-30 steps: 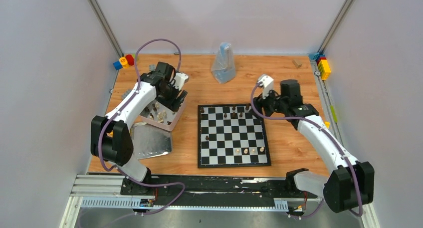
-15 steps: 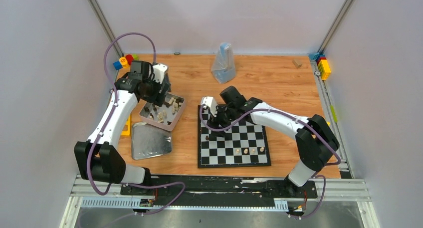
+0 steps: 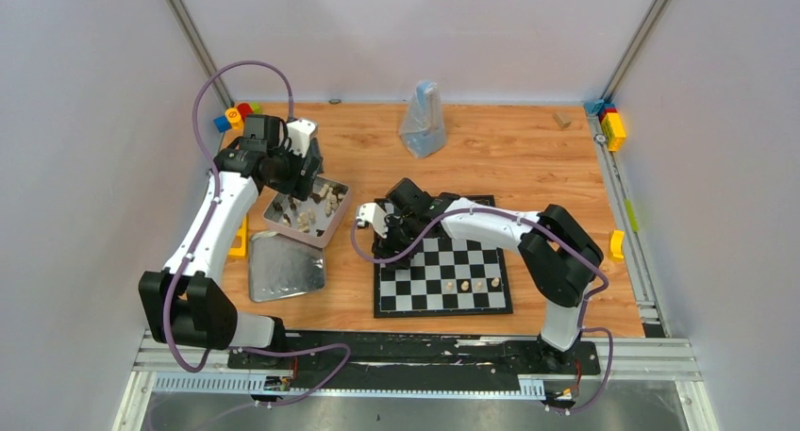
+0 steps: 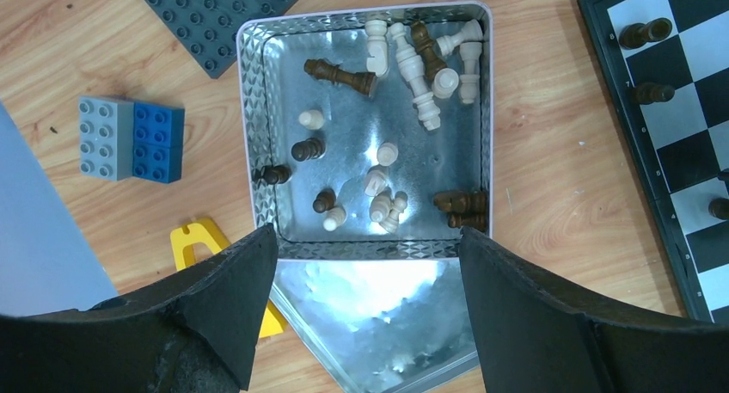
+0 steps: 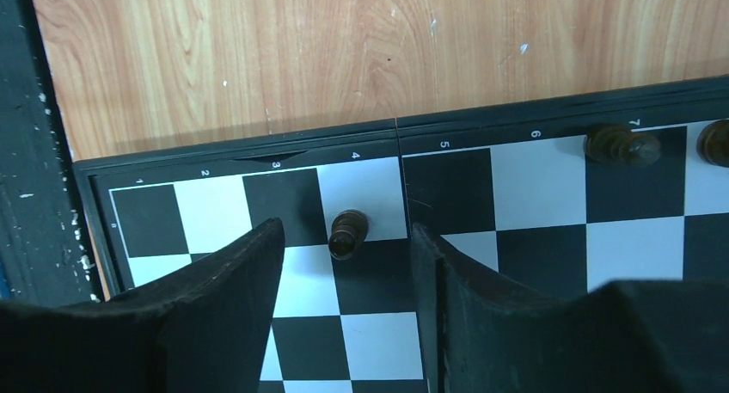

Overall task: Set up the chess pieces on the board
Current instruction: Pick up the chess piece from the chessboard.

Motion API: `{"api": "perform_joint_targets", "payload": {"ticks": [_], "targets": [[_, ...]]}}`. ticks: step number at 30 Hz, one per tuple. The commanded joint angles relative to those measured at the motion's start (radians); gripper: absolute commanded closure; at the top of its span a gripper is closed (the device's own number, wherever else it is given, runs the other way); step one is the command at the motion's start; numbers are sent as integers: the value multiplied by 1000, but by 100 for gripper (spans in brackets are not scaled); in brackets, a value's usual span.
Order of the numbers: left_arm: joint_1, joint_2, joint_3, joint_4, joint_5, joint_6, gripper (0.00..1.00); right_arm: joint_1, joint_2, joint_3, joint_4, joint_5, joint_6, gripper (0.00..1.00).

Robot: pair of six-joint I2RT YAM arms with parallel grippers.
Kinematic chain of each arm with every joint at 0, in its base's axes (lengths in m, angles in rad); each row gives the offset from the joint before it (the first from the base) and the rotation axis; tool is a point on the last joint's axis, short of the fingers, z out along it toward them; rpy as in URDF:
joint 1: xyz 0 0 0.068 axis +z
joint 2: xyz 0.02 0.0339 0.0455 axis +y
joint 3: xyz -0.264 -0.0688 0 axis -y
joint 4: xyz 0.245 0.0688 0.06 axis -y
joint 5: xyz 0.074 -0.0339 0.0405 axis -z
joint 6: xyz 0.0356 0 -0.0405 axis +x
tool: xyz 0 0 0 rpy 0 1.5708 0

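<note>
The right claw [image 5: 346, 230] is held spread astride a dark piece [image 5: 348, 234] on the board [image 5: 533, 204], not clamped. The left claw [image 4: 365, 234] hangs spread and empty over the tin [image 4: 258, 109] of loose pieces [image 4: 419, 66]. The pieces are judged light, hard, slick and easily toppled, best pinched at the waist.

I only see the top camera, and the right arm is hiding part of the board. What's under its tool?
Observer: A dark pawn stands upright on the board, and the right tool straddles it.
Operator: Is it grabbing it?
Observer: Not yet. The jaws are open, with a gap on each side of the pawn.
Operator: Does the left tool have anything?
Observer: No. The left tool is open and empty above the tin, where dark and cream pieces mostly lie on their sides.
</note>
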Motion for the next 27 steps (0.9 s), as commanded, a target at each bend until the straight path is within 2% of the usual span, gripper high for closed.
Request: {"api": "perform_joint_targets", "payload": {"ticks": [1, 8, 14, 17, 27], "targets": [[5, -40, 6, 35, 22, -5, 15, 12, 20, 47, 11, 40, -28, 46], [7, -42, 3, 36, 24, -5, 15, 12, 28, 58, 8, 57, -27, 78], [7, -48, 0, 39, 22, -4, 15, -16, 6, 95, 10, 99, -3, 97], [7, -49, -2, 40, 21, -3, 15, -49, 5, 129, 10, 133, 0, 100], [7, -58, -5, 39, 23, -3, 15, -155, 95, 261, -42, 155, 22, 100]]}}
